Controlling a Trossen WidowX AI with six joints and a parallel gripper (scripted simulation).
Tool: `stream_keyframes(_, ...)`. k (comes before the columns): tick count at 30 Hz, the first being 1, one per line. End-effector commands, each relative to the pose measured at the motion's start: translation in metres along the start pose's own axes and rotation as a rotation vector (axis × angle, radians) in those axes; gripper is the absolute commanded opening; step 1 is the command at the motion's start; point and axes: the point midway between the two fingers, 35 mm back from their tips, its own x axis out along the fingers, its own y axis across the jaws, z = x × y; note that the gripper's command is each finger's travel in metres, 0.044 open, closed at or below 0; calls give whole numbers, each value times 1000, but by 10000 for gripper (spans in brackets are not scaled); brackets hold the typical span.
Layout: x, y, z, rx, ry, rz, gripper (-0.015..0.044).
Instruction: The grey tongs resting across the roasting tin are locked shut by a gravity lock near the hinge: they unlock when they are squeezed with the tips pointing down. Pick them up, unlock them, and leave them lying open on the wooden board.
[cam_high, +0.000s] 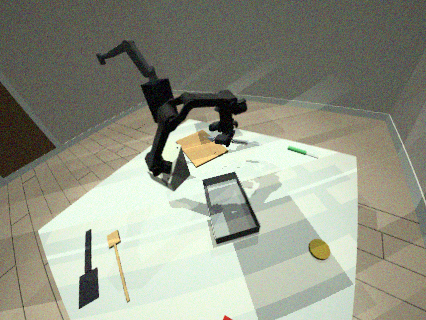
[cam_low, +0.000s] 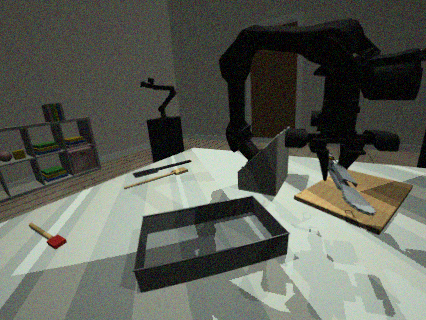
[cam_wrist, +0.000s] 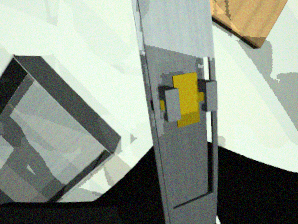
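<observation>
Seen from the exterior view, left to right: a red-headed tool with a wooden handle lies near the table's left edge, and the black roasting tin sits towards the near edge, with no tongs across it. To the right, by the table's far right side, the black claw points down, closed on the grey tongs. The tongs are directly beneath the claw, crossing between its fingers. Their long axis slants: from the fingers, the visible rounded end reaches lower, towards the near edge and a little to the right. The wooden board lies behind and below that end in this view; whether they touch cannot be told. The slope is the relation that matters. If the rounded end is the tips, a steeper tilt and a squeeze should probably come next, then lowering onto the board. Whether the lock has let go cannot be told.
</observation>
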Motion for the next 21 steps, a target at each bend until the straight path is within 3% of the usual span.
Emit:
stream_keyframes(1, -3, -2, -1, -27, 2, -8, -150)
stream_keyframes(21, -26, -83, 90, 209, 7, -54, -150)
